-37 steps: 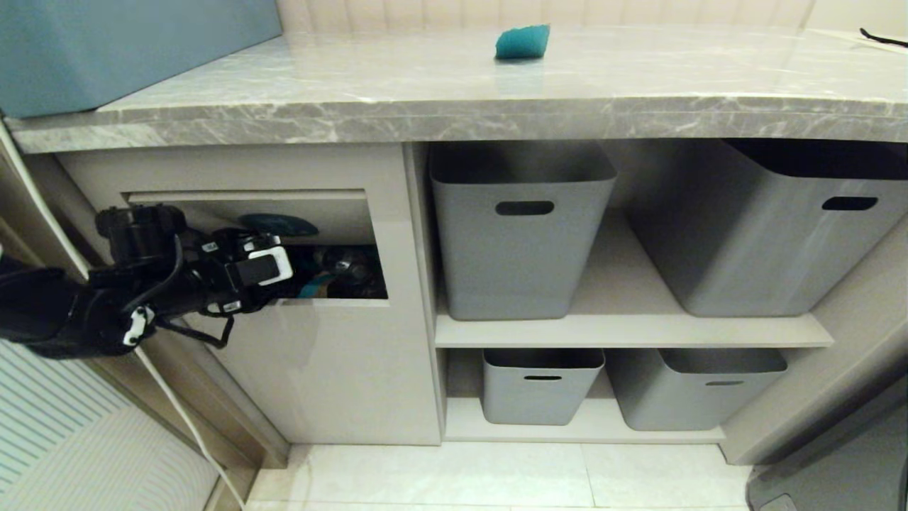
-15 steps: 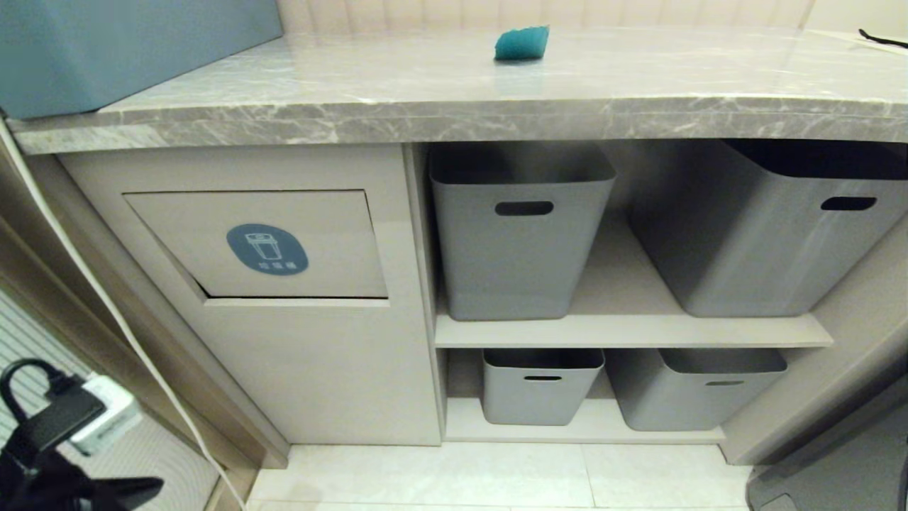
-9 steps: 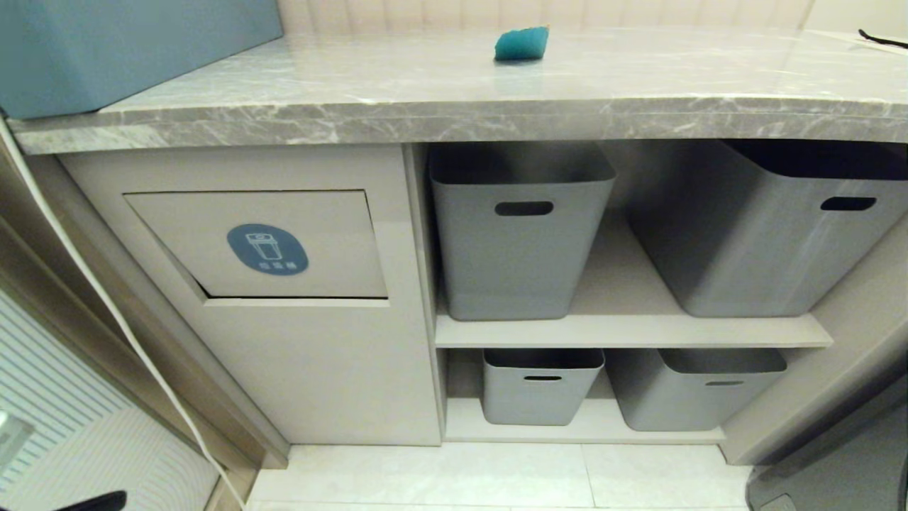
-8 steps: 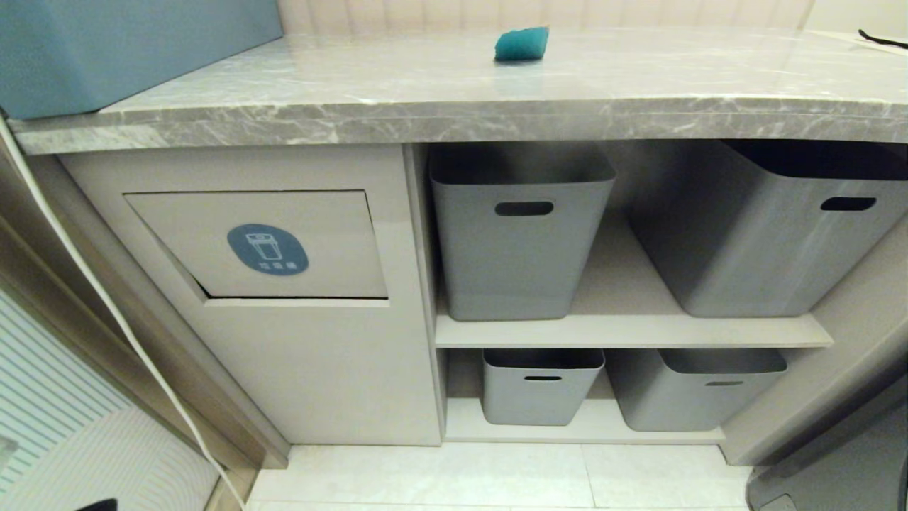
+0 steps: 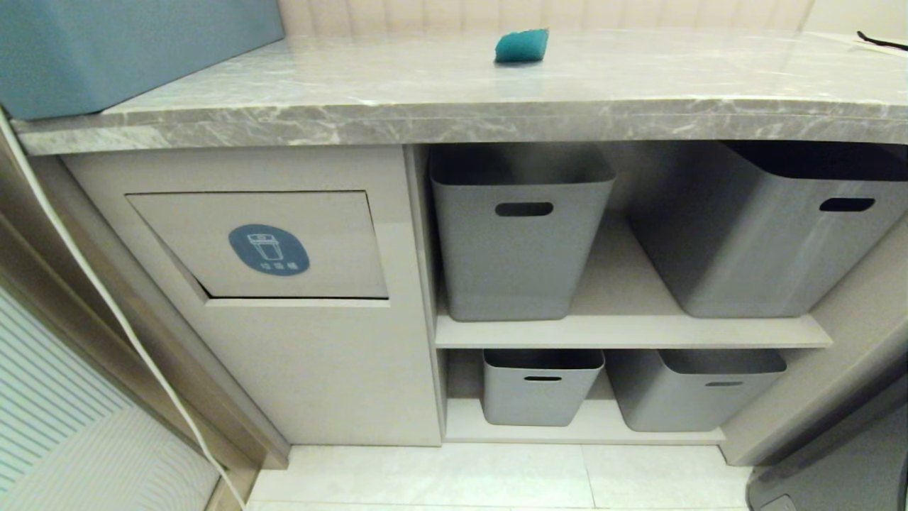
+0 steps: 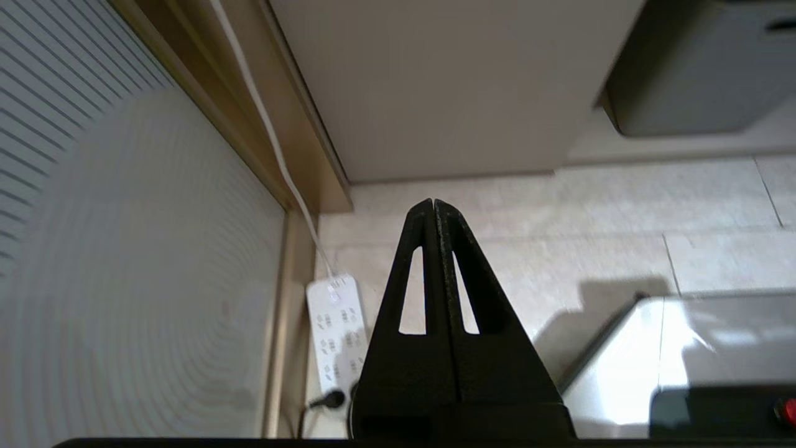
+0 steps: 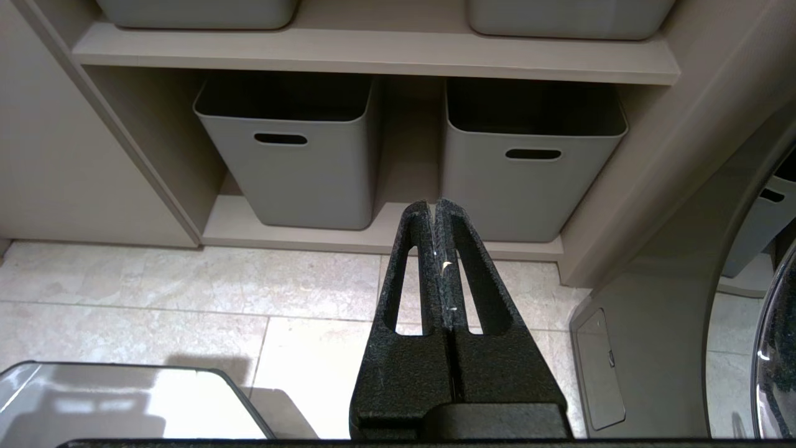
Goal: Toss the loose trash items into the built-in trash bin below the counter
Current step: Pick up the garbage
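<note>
**Both arms down low, bin flap shut**

Left gripper pointing down at the pale floor tiles, fingers pressed tight together, holding nothing. Right gripper the same, low before two small grey plastic tubs. Neither one seen from the head. Only there: small teal wedge-shaped piece far back on the shiny grey marble counter. Beige bin flap with blue oval sticker now closed; earlier held open by the left arm.

The wedge-shaped piece lies on the counter, toward its back. Below the counter, the trash bin flap sits left of four shelved tubs.
</note>
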Available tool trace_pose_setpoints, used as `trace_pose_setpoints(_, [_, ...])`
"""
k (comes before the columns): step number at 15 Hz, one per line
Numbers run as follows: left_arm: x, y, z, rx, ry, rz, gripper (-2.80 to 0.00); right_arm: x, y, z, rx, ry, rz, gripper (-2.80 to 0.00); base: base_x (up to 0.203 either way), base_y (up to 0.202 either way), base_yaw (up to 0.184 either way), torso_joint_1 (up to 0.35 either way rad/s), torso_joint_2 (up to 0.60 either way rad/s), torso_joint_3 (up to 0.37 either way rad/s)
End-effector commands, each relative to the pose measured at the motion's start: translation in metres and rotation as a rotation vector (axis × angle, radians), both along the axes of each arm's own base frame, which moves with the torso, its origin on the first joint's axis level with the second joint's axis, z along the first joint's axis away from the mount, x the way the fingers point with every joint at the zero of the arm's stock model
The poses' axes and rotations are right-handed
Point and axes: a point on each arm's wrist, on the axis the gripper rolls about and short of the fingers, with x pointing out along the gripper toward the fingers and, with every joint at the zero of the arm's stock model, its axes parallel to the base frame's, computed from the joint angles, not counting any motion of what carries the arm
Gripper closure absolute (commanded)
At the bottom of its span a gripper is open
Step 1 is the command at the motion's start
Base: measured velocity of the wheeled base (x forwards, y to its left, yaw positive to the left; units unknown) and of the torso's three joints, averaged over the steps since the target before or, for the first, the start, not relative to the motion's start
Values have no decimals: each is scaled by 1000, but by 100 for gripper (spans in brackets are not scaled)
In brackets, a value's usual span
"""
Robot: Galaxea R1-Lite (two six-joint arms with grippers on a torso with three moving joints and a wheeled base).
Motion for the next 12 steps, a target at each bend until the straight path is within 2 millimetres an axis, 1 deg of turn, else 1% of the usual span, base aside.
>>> trace_pose_setpoints(1, [-11,0,-6,-13,-99,-17,0,0,0,0,0,1,1,0,0,0,0,0,0,0])
trace_pose_setpoints(3, [-21,0,-7,-21,-239,-26,0,0,0,0,-2,1,1,0,0,0,0,0,0,0])
trace_pose_setpoints(4, [-23,0,-8,-32,-269,-28,0,0,0,0,0,1,1,0,0,0,0,0,0,0])
trace_pose_setpoints(6, [-22,0,-7,-74,-262,-21,0,0,0,0,-2,0,1,0,0,0,0,0,0,0])
trace_pose_setpoints(12, [-22,0,-7,-83,-262,-10,0,0,0,0,-1,1,1,0,0,0,0,0,0,0])
